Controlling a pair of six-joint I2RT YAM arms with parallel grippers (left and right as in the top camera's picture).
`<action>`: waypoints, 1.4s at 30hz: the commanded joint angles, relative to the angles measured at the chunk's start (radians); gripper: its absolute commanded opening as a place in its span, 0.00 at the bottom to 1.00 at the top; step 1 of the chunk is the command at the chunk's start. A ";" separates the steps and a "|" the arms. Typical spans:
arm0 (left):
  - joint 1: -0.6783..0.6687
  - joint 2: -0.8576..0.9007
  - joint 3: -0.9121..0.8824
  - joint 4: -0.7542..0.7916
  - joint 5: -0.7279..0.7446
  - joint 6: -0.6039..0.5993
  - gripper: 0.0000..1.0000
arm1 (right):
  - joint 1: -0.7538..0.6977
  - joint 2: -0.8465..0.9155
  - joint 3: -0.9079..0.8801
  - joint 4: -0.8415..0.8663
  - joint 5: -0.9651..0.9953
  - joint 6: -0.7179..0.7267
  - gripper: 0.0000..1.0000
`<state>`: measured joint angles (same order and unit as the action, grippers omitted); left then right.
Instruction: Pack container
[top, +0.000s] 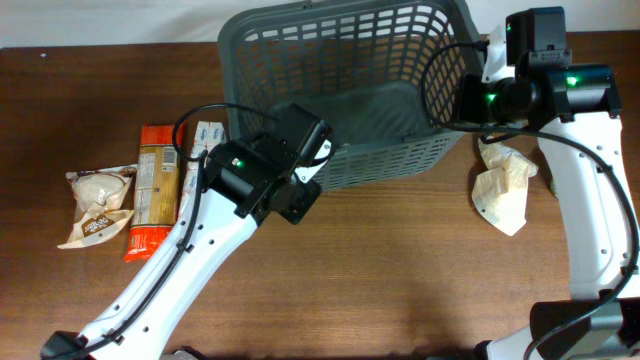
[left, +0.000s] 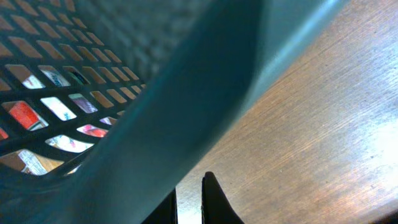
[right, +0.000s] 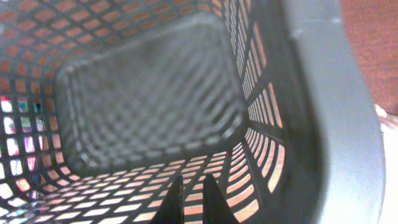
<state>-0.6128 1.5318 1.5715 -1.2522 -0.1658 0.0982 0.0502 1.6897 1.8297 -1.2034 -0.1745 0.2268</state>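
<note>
1. Basket (top: 390, 160) rim crosses right over the tips of the left gripper (left: 189, 183). Its two dark fingers (left: 214, 199) stand close together with a slim gap; I cannot tell whether they pinch the rim.
2. Right gripper (right: 193, 183) sits at the basket's right end and looks into the hollow. Its fingers are likewise narrow, set against the slotted wall, and a grip cannot be confirmed.
3. From overhead, the basket lies at the far middle of the table (top: 400, 270), upright so that its inside and floor face the camera. The left arm meets its near-left corner.
4. Nothing shows inside the basket.
5. Left of the basket, on the table, lie a white-and-blue box (top: 205, 150), an orange packet (top: 155, 200) and a pale pouch (top: 100, 205), side by side.
6. To the right, near the right arm, lies a crumpled beige wrapper (top: 505, 185).
</note>
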 joint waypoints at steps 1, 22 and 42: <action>0.022 0.007 0.018 0.023 -0.015 0.032 0.02 | -0.004 0.003 0.008 -0.043 0.028 -0.013 0.04; 0.126 -0.081 0.041 0.017 -0.016 -0.008 0.02 | -0.005 -0.022 0.171 -0.110 -0.003 -0.107 0.04; 0.322 -0.347 0.111 -0.035 -0.223 -0.026 0.15 | -0.274 0.172 0.391 -0.110 0.058 0.018 0.04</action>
<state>-0.3244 1.1866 1.6756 -1.2808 -0.3740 0.0860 -0.2245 1.8034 2.2303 -1.3197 -0.0921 0.2302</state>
